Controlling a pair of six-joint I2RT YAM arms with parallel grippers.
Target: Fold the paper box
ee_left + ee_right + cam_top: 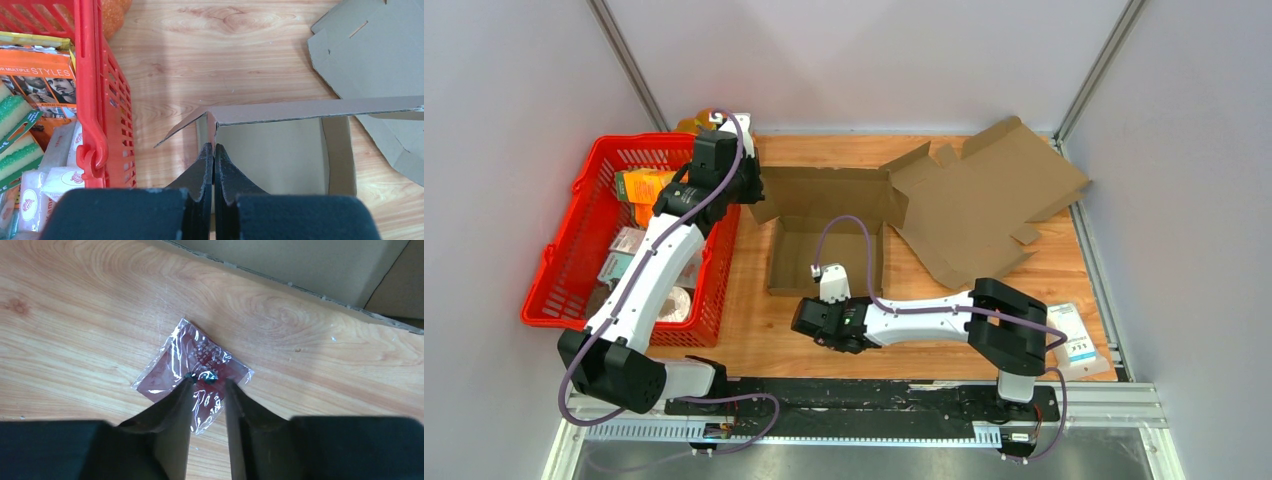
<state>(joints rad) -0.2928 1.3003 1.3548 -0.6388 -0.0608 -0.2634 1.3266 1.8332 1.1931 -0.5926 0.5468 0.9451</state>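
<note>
Paper box (824, 240): half-formed, open-topped, mid-surface (75, 340), lid panel raised along rear edge.
Left gripper (214, 150): closed, tips at box's far left corner; whether card is pinched is unclear.
Right gripper (206, 381): narrowly parted, tips on a clear packet (210, 355) before the box.

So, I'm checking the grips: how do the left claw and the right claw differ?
The left claw is shut; the right claw shows a gap between its fingers. The left claw's tips meet a corner wall of the paper box; the right claw's tips sit on a clear-wrapped red packet lying on the table. Both have black fingers.
</note>
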